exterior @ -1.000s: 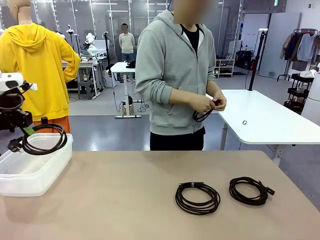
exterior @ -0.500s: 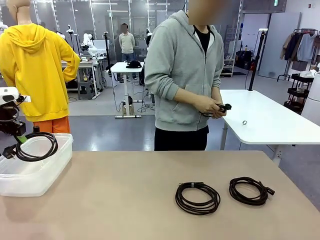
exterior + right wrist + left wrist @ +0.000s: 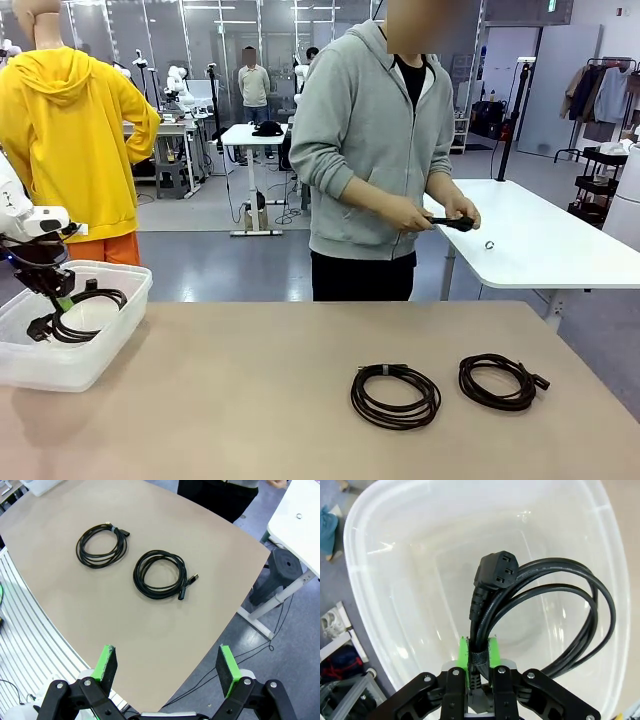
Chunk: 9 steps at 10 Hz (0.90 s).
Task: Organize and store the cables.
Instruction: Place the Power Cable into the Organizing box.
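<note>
My left gripper (image 3: 479,652) is clamped on a coiled power cable (image 3: 555,595) at its tie. The loop and plug reach just beyond the jaws, inside the clear bin (image 3: 380,580), though I can't tell whether they touch its floor. My right gripper (image 3: 167,666) stands wide apart, holding nothing. Well ahead of its jaws a tied coil (image 3: 100,544) and a second coil (image 3: 161,574) lie near each other on the table (image 3: 60,610). The person's hands (image 3: 405,212) hide most of another black cord (image 3: 452,223).

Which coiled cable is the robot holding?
The power cord in the left gripper, at the clear bin; the middle coil and rightmost coil lie free on the table.
</note>
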{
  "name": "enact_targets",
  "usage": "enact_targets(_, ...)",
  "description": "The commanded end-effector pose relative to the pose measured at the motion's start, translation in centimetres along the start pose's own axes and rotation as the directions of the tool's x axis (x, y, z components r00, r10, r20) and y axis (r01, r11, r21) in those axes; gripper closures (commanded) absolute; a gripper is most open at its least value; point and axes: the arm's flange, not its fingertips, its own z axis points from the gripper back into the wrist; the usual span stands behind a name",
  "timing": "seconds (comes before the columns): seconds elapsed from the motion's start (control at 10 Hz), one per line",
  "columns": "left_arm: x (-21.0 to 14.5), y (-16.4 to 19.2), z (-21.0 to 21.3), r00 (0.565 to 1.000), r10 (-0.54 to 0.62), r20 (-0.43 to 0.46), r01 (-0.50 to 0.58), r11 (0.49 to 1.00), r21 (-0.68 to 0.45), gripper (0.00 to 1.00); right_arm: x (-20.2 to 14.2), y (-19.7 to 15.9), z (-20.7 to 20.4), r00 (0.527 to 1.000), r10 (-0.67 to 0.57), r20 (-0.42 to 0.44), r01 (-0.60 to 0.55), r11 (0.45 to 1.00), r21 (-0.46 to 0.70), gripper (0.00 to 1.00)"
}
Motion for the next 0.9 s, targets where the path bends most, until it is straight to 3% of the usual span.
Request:
enact_targets(0.0,0.8,0.1,0.9,0.998,0.015,-0.057,-0.014,1.000,0.015,0.65,-0.1,0.0,0.1,1.000,0.016,0.007,-0.016,1.000,0.008,0.00)
enact_targets(0.4,0.5,0.4,1.5,0.999,0.011,-0.048,-0.010,0.999,0.033,0.08,-0.1,0.0,0.1,1.000,0.016,0.007,-0.016,1.000,0.008,0.00)
enact_targets(0.5,0.3,0.5,1.7,0.999,0.014,-0.040,-0.012,0.999,0.034,0.00,-0.1,0.0,0.1,1.000,0.016,0.007,-0.016,1.000,0.008,0.00)
enact_targets(0.8,-0.1,0.4,2.3,1.000,0.014,-0.002,-0.014,1.000,0.014,0.00,-0.1,0.0,0.1,1.000,0.016,0.007,-0.016,1.000,0.008,0.00)
